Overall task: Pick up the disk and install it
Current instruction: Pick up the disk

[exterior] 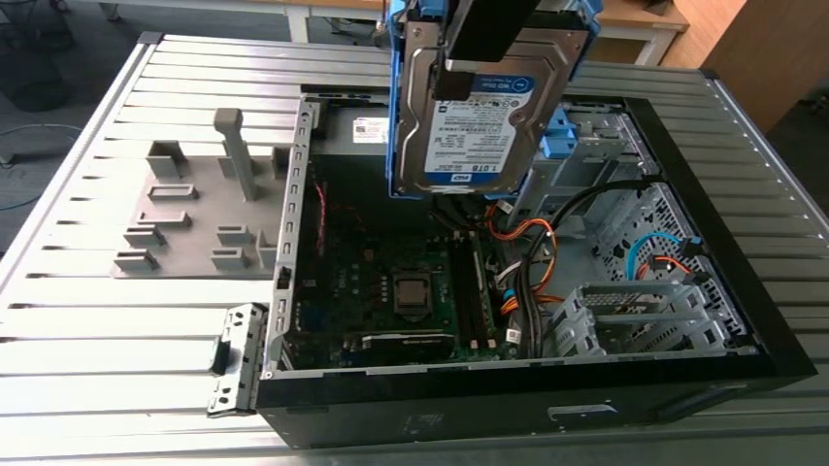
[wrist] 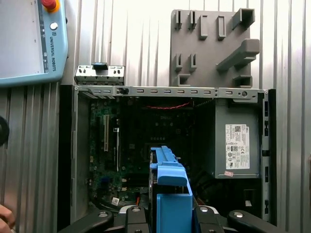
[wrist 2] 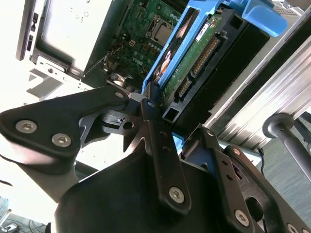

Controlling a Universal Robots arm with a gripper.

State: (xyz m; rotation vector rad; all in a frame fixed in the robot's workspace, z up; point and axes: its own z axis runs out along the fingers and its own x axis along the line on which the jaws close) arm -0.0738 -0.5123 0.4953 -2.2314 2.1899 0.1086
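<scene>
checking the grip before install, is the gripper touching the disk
Touching. In the second wrist view the gripper is shut on the disk, its fingers pressed against the blue carrier frame.

Bright even light, glare on table [exterior: 91,330], case [exterior: 428,413] interior shadowed

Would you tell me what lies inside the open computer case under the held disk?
Inside the computer case are a green motherboard with its processor socket, a grey power supply and orange cables. The disk covers part of the interior in the exterior view.
</scene>
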